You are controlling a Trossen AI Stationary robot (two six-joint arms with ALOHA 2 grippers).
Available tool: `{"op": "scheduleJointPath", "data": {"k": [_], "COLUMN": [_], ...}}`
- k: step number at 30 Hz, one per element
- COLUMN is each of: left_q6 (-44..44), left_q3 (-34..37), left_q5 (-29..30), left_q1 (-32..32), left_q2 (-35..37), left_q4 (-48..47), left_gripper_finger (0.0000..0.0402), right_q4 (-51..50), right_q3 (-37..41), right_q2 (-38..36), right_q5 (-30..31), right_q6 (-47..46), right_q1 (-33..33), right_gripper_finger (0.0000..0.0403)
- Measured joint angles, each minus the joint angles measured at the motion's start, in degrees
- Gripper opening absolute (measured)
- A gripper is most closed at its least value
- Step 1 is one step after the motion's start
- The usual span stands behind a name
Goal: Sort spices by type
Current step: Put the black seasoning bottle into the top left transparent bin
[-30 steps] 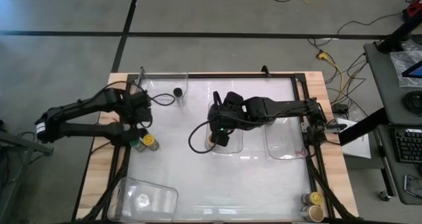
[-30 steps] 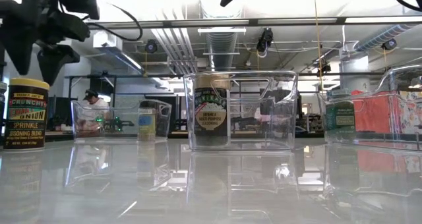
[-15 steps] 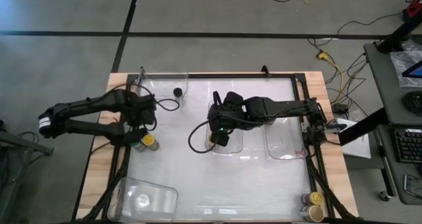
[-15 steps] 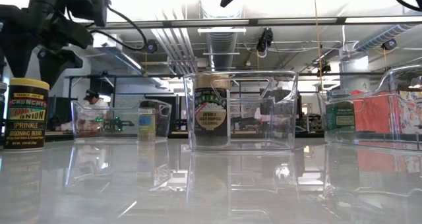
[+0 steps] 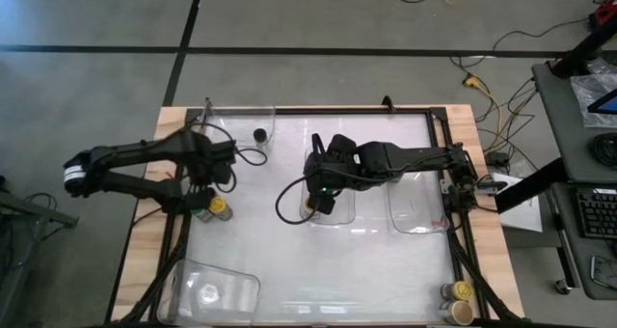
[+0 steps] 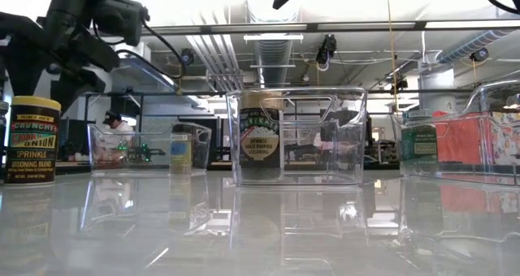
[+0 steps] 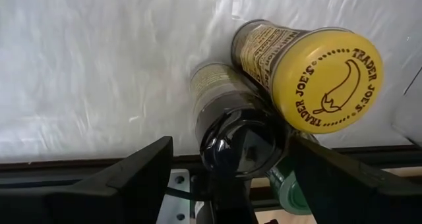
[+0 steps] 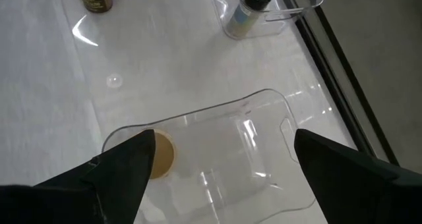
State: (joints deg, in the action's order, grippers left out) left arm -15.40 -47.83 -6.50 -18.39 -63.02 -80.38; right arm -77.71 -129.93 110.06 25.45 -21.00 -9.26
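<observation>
Three spice jars stand upright together by the table's left edge: a yellow-lidded one (image 7: 326, 79), a black-lidded one (image 7: 241, 141) and a green-lidded one (image 7: 290, 188). My left gripper (image 7: 241, 181) hovers open above them, (image 5: 218, 164) in the high view, with its fingers on either side of the black lid and touching nothing. My right gripper (image 8: 234, 184) hangs open over the middle clear bin (image 8: 264, 128). A tan-lidded jar (image 8: 161, 155) stands inside that bin. Another black-lidded jar (image 5: 260, 134) stands in the far-left bin. A yellow-lidded jar (image 5: 462, 291) and a tan-lidded one (image 5: 461, 312) stand at the near right corner.
A clear bin (image 5: 416, 205) sits to the right of the middle one, and another (image 5: 214, 289) sits at the near left corner. A dark frame (image 5: 449, 188) borders the white table top. Open table surface lies between the bins.
My left gripper has come down slightly above the jars by the left edge, staying open. The jars have not moved.
</observation>
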Motion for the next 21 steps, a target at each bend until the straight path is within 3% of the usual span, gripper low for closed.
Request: {"op": "scheduleJointPath", "data": {"k": [21], "left_q6": [-0.13], "left_q3": [0.00], "left_q5": [1.42], "left_q1": [0.00], "left_q2": [-5.92], "left_q4": [3.08], "left_gripper_finger": [0.0270], "right_q4": [-2.15], "right_q3": [0.00], "right_q2": [0.00], "right_q5": [-0.13], "right_q6": [0.62], "right_q1": [0.00], "right_gripper_finger": [0.0354]}}
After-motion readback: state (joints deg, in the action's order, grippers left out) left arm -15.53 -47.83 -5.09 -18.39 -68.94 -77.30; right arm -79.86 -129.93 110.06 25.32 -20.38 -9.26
